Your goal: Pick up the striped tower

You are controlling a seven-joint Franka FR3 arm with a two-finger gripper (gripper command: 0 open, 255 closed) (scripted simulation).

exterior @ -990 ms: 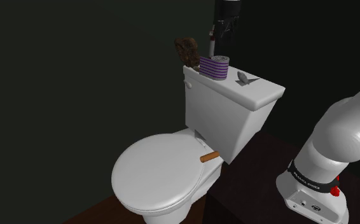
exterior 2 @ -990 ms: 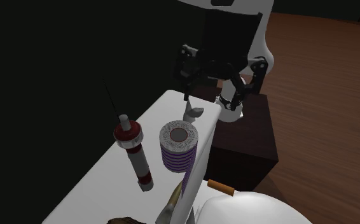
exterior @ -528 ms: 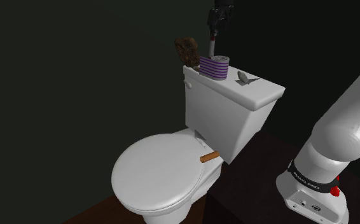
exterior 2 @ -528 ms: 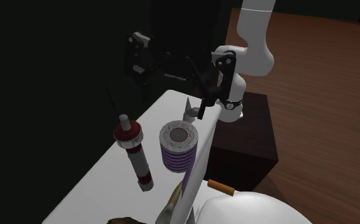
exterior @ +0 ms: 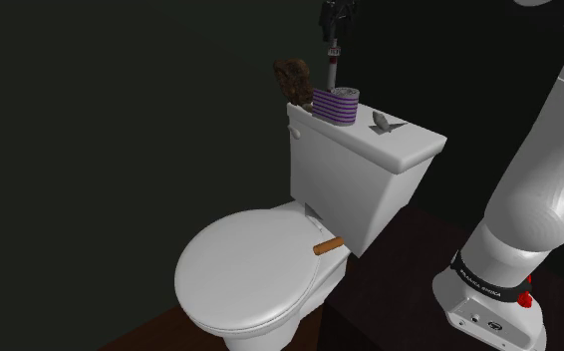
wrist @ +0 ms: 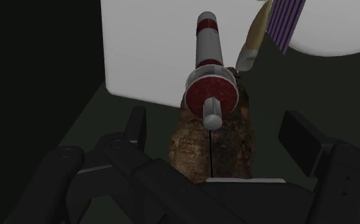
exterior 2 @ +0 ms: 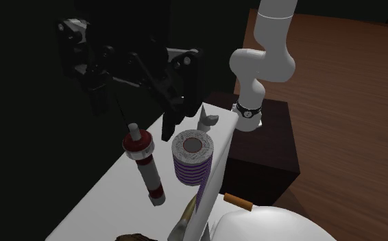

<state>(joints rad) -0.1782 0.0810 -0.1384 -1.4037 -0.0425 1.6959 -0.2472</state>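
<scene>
Arm climbs from its stand [exterior 2: 268, 147], arches high over the toilet tank, wrist aimed down. Gripper [wrist: 217, 124] hangs just above the striped tower [exterior 2: 145, 166], fingers wide apart, gripping nothing, not touching it. Tower, red & white, stands upright at rear of tank lid [exterior: 410, 146], beside a purple-striped cylinder [exterior 2: 191, 161].

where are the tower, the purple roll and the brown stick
tower [exterior 2: 146, 170], second exterior view, on its red and white shaft
purple roll [exterior 2: 190, 170], second exterior view, on its striped side
brown stick [exterior: 328, 245], shoulder view, on its middle
</scene>
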